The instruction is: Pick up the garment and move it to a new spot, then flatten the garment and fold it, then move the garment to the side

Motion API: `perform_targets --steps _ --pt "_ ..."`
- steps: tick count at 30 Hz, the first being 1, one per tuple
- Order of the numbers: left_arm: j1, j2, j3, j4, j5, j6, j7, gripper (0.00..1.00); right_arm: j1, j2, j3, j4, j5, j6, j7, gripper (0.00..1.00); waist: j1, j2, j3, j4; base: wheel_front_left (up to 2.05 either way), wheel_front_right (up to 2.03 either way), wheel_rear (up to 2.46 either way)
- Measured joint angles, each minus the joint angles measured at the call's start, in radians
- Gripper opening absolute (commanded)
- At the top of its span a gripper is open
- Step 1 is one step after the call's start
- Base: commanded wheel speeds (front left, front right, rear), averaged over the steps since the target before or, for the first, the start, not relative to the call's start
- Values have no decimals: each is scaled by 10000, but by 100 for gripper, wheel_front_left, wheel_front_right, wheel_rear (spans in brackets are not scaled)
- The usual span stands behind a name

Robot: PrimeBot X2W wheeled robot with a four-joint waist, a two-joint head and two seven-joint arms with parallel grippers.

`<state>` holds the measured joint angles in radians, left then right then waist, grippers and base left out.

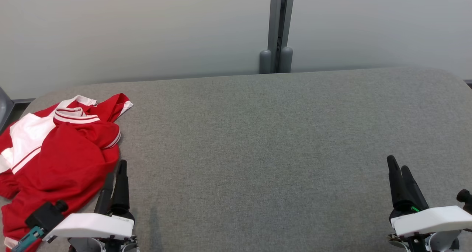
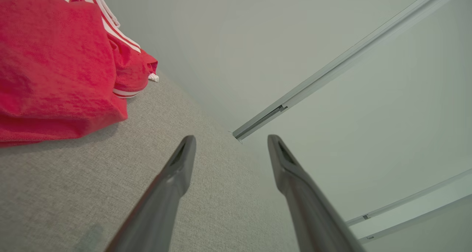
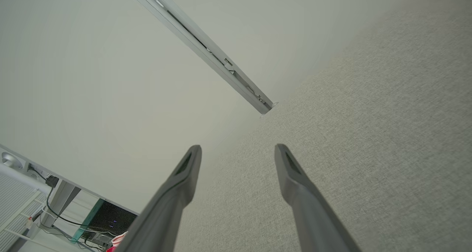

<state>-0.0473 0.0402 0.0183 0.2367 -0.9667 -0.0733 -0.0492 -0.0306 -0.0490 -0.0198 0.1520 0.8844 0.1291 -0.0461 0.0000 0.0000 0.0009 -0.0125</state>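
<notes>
- garment (image 1: 55,149) is seen crumpled in a heap at the far left of the bench (image 1: 258,152). it's red w/ a white panel, and the striped collar (image 1: 75,116) lies at the far end.
- left hand (image 1: 116,170) is held wide w/ nothing in it, fingers just beside the heap's right edge. in the left wrist view the cloth sits up-left of the tips, apart from them.
- right hand (image 1: 398,163) is also wide & empty, raised over bare bench at the far right, well apart from the garment.
- step in hand is judged to be the first pick-up, not yet begun, so the task is at its very start.
- to be done well, the left hand should be turned toward the heap & closed on a raised fold, not a flat edge, so a thick pinch is taken.
- the collar/shoulder area is preferred as grip pt: the shirt would then hang predictably, so flattening is made easier.
- the bench centre looks like a good drop spot. the garment should be lifted, not dragged, as the woven top prob. grips cloth.
- risks: only one layer may be caught, or a trailing sleeve may get tucked under on landing.
</notes>
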Motion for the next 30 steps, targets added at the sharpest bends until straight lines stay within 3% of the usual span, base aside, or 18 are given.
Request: perform_targets --steps 30 --pt "214 42 -192 -125 4146 232 -915 100 229 -8 391 -263 -4119 0 -915 100 0 0 -63 2 0 0 0"
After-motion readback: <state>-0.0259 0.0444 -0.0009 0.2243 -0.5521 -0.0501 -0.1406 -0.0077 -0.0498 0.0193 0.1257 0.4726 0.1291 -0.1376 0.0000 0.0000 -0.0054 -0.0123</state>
